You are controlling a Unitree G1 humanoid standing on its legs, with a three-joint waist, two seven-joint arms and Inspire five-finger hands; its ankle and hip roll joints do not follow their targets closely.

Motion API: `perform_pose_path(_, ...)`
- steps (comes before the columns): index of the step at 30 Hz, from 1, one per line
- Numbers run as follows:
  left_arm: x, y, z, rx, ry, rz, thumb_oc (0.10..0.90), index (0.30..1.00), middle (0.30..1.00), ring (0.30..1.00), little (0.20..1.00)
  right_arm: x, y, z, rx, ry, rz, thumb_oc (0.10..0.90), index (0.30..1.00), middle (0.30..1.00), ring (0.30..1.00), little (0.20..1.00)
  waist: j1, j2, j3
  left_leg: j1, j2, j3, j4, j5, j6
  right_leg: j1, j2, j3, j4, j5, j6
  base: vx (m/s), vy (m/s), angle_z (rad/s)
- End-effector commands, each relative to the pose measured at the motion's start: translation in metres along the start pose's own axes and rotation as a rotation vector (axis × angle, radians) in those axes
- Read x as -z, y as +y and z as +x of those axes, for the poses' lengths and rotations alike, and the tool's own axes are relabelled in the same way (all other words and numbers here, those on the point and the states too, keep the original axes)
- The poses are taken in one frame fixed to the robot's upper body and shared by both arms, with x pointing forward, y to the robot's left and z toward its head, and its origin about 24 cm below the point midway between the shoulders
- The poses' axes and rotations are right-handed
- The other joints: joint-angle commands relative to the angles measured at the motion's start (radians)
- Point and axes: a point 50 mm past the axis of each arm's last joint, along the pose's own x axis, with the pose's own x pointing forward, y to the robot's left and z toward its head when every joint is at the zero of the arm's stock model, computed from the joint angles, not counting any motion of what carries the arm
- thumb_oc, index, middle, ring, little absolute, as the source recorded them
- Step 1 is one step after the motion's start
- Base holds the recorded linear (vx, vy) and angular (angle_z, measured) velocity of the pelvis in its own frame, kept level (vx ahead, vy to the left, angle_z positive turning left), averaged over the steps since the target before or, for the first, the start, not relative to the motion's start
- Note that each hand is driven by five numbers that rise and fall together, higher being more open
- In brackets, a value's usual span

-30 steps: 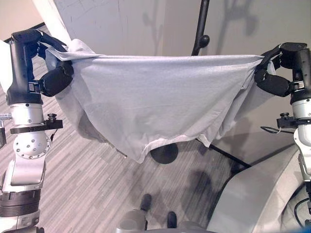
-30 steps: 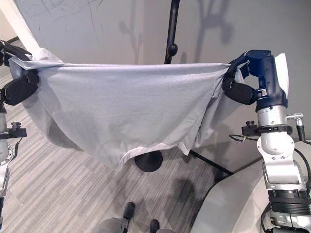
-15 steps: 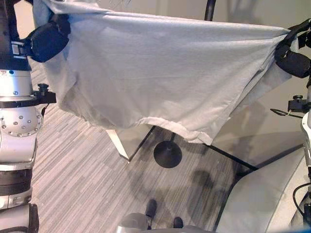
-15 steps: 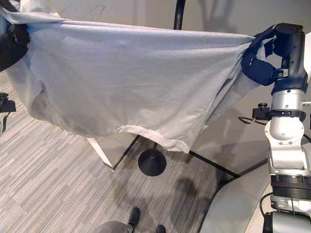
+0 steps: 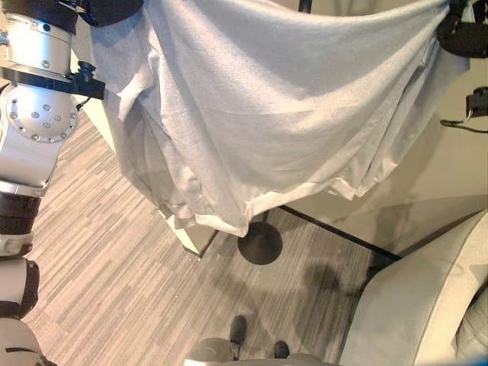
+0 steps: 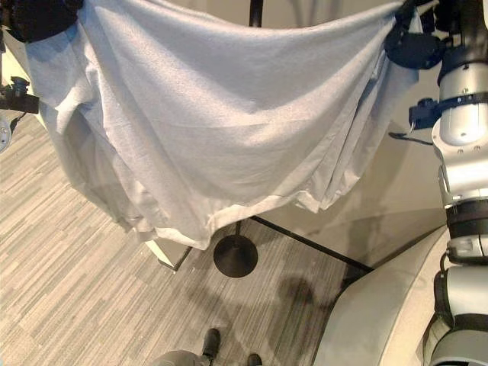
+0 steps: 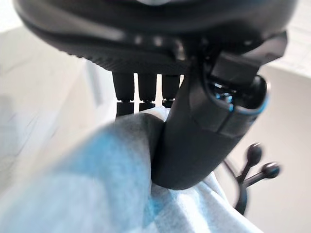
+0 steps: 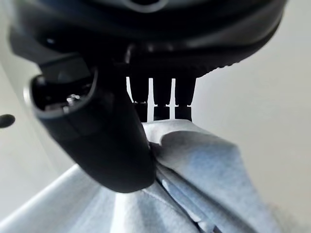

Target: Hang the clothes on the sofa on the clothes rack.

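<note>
A white T-shirt (image 5: 259,107) hangs spread wide in the air between my two hands, its hem drooping toward the floor. My left hand (image 5: 114,9) grips one top corner at the upper left; in the left wrist view its thumb (image 7: 199,145) pinches the cloth (image 7: 97,189) against the fingers. My right hand (image 6: 415,46) holds the other top corner at the upper right, thumb (image 8: 107,145) pressed onto the cloth (image 8: 204,179). Behind the shirt stands the black clothes rack, its pole (image 6: 255,11) showing above the cloth and its round base (image 5: 260,248) below. A rack knob (image 7: 253,154) shows past my left hand.
A grey sofa (image 5: 419,305) fills the lower right corner. A black bar (image 5: 335,232) runs along the floor from the rack base toward the sofa. A white panel (image 5: 191,236) stands under the shirt's left side. Striped grey carpet (image 5: 114,282) lies at the lower left.
Both hands have risen with the shirt, lifting its top edge to the upper edge of the eye views. The cloth sags more in the middle and hangs longer on the left.
</note>
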Motion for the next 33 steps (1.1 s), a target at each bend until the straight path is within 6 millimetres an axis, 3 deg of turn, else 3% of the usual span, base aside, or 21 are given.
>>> perform_pose_path(1, 0.015, 0.026, 0.015, -0.104, 0.076, -0.001, 0.400, 0.300, 0.300, 0.300, 0.300, -0.037, -0.021, 0.018, 0.092, -0.125, 0.041, 0.400, 0.300, 0.300, 0.300, 0.300, 0.023, -0.055, -0.209, 0.045, 0.049, -0.008, 0.000, -0.123, -0.039, -0.068, -0.062, -0.059, 0.003, 0.125, 0.058, 0.05, -0.022, -0.06)
perform_pose_path(6, 0.027, 0.023, 0.032, -0.052, 0.150, 0.043, 0.400, 0.300, 0.300, 0.300, 0.300, -0.044, -0.022, 0.037, 0.098, -0.072, 0.018, 0.400, 0.300, 0.300, 0.300, 0.300, 0.019, -0.055, -0.206, 0.039, 0.054, -0.005, 0.000, -0.129, -0.044, -0.077, -0.056, -0.054, 0.003, 0.123, 0.060, 0.02, -0.007, -0.08)
perform_pose_path(8, 0.034, 0.022, 0.048, -0.018, 0.204, 0.119, 0.400, 0.300, 0.300, 0.300, 0.300, -0.054, -0.023, 0.052, 0.121, -0.037, -0.020, 0.400, 0.300, 0.300, 0.300, 0.300, 0.012, -0.055, -0.206, 0.027, 0.060, 0.001, 0.000, -0.123, -0.050, -0.094, -0.051, -0.052, 0.003, 0.127, 0.064, 0.02, -0.001, -0.07)
perform_pose_path(13, 0.035, 0.026, 0.056, -0.026, 0.226, 0.143, 0.400, 0.300, 0.300, 0.300, 0.300, -0.060, -0.028, 0.059, 0.154, -0.013, -0.024, 0.400, 0.300, 0.300, 0.300, 0.300, 0.013, -0.060, -0.208, 0.009, 0.061, 0.002, 0.000, -0.121, -0.053, -0.115, -0.045, -0.049, 0.003, 0.130, 0.066, 0.01, -0.001, -0.04)
perform_pose_path(16, 0.031, 0.024, 0.064, -0.013, 0.217, 0.172, 0.400, 0.300, 0.300, 0.300, 0.300, -0.061, -0.029, 0.062, 0.142, 0.007, -0.125, 0.400, 0.300, 0.300, 0.300, 0.300, 0.013, -0.064, -0.209, 0.002, 0.063, 0.001, 0.000, -0.119, -0.055, -0.122, -0.042, -0.048, 0.003, 0.129, 0.066, 0.01, -0.006, -0.02)
perform_pose_path(17, 0.034, 0.019, 0.066, -0.003, 0.248, 0.186, 0.400, 0.300, 0.300, 0.300, 0.300, -0.060, -0.027, 0.064, 0.135, 0.030, -0.235, 0.400, 0.300, 0.300, 0.300, 0.300, 0.011, -0.065, -0.204, -0.005, 0.063, -0.001, 0.000, -0.117, -0.055, -0.131, -0.040, -0.048, 0.003, 0.130, 0.068, 0.00, 0.000, 0.00)
perform_pose_path(19, 0.034, 0.015, 0.068, 0.003, 0.254, 0.190, 0.400, 0.300, 0.300, 0.300, 0.300, -0.057, -0.026, 0.064, 0.129, 0.038, -0.260, 0.400, 0.300, 0.300, 0.300, 0.300, 0.011, -0.065, -0.199, -0.012, 0.062, -0.004, 0.000, -0.115, -0.055, -0.137, -0.039, -0.047, 0.003, 0.131, 0.068, -0.02, 0.002, 0.00)
perform_pose_path(23, 0.042, 0.001, 0.062, 0.041, 0.293, 0.187, 0.400, 0.300, 0.300, 0.300, 0.300, -0.034, -0.017, 0.058, 0.085, 0.122, -0.290, 0.400, 0.300, 0.300, 0.300, 0.300, 0.013, -0.066, -0.193, -0.023, 0.061, -0.007, 0.000, -0.111, -0.054, -0.148, -0.038, -0.052, 0.003, 0.134, 0.069, -0.01, 0.002, 0.00)
perform_pose_path(25, 0.051, -0.009, 0.053, 0.059, 0.336, 0.172, 0.400, 0.300, 0.300, 0.300, 0.300, -0.013, -0.004, 0.049, 0.051, 0.180, -0.248, 0.400, 0.300, 0.300, 0.300, 0.300, 0.014, -0.065, -0.187, -0.024, 0.060, -0.007, 0.000, -0.111, -0.052, -0.150, -0.038, -0.049, 0.003, 0.132, 0.067, 0.00, 0.007, -0.02)
perform_pose_path(27, 0.060, -0.022, 0.038, 0.072, 0.387, 0.123, 0.400, 0.300, 0.300, 0.300, 0.300, 0.009, 0.022, 0.034, 0.018, 0.230, -0.112, 0.400, 0.300, 0.300, 0.300, 0.300, 0.014, -0.063, -0.177, -0.024, 0.058, -0.010, 0.000, -0.111, -0.049, -0.150, -0.038, -0.049, 0.003, 0.132, 0.065, -0.01, 0.026, -0.04)
perform_pose_path(28, 0.069, -0.032, 0.023, 0.072, 0.434, 0.053, 0.400, 0.300, 0.300, 0.300, 0.300, 0.025, 0.049, 0.019, -0.052, 0.255, -0.072, 0.400, 0.300, 0.300, 0.300, 0.300, 0.014, -0.062, -0.165, -0.025, 0.057, -0.012, 0.000, -0.112, -0.046, -0.151, -0.038, -0.048, 0.003, 0.130, 0.063, 0.00, 0.000, 0.00)
perform_pose_path(32, 0.087, -0.061, -0.033, 0.116, 0.539, -0.066, 0.400, 0.300, 0.300, 0.300, 0.300, 0.049, 0.104, -0.028, -0.199, 0.255, -0.004, 0.400, 0.300, 0.300, 0.300, 0.300, 0.006, -0.058, -0.150, -0.014, 0.054, -0.013, 0.000, -0.121, -0.038, -0.140, -0.040, -0.044, 0.003, 0.122, 0.055, 0.00, 0.009, -0.04)
perform_pose_path(33, 0.091, -0.080, -0.058, 0.154, 0.587, -0.123, 0.400, 0.300, 0.300, 0.300, 0.300, 0.066, 0.125, -0.057, -0.242, 0.304, 0.046, 0.400, 0.300, 0.300, 0.300, 0.300, 0.003, -0.054, -0.144, -0.005, 0.054, -0.015, 0.000, -0.125, -0.035, -0.133, -0.043, -0.044, 0.003, 0.119, 0.051, 0.00, 0.000, 0.00)
